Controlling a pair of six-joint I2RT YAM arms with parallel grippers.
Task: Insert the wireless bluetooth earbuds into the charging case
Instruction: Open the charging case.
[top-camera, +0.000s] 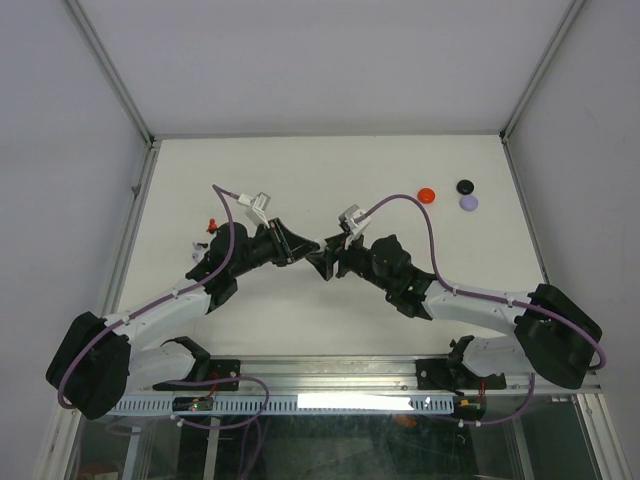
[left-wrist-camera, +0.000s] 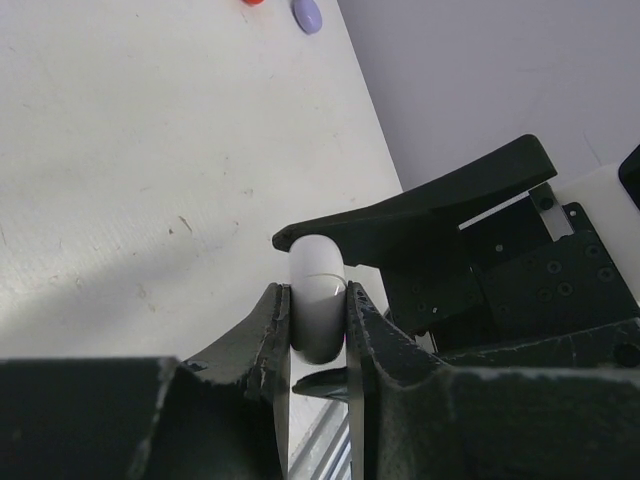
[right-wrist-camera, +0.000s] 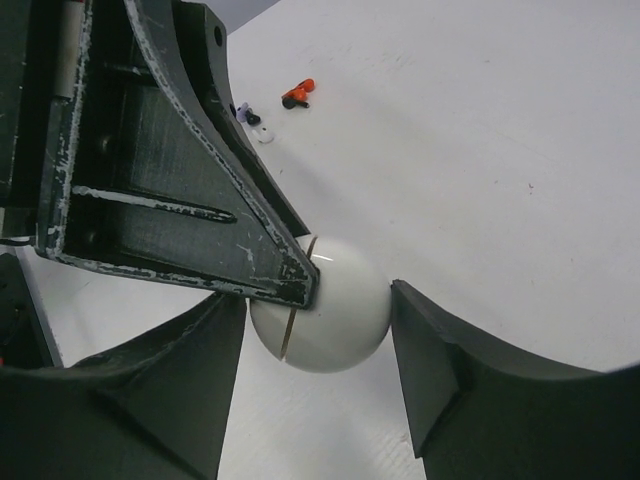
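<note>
My left gripper (left-wrist-camera: 318, 305) is shut on a white round charging case (left-wrist-camera: 317, 280) with a seam round it, held above the table at mid-table (top-camera: 316, 250). My right gripper (right-wrist-camera: 316, 315) is open with its jaws either side of the same case (right-wrist-camera: 340, 300); both fingers touch it or nearly so. Tiny earbuds lie far left on the table: a red one (right-wrist-camera: 297, 95), a black and lavender pair (right-wrist-camera: 243, 112) and a white one (right-wrist-camera: 264, 134). The red one (top-camera: 211, 224) and some of the others show from above.
Three round pebble-like pieces lie at the far right: red (top-camera: 427, 194), black (top-camera: 465, 186), lavender (top-camera: 468, 203). The lavender one also shows in the left wrist view (left-wrist-camera: 308, 15). White walls with metal rails bound the table on three sides.
</note>
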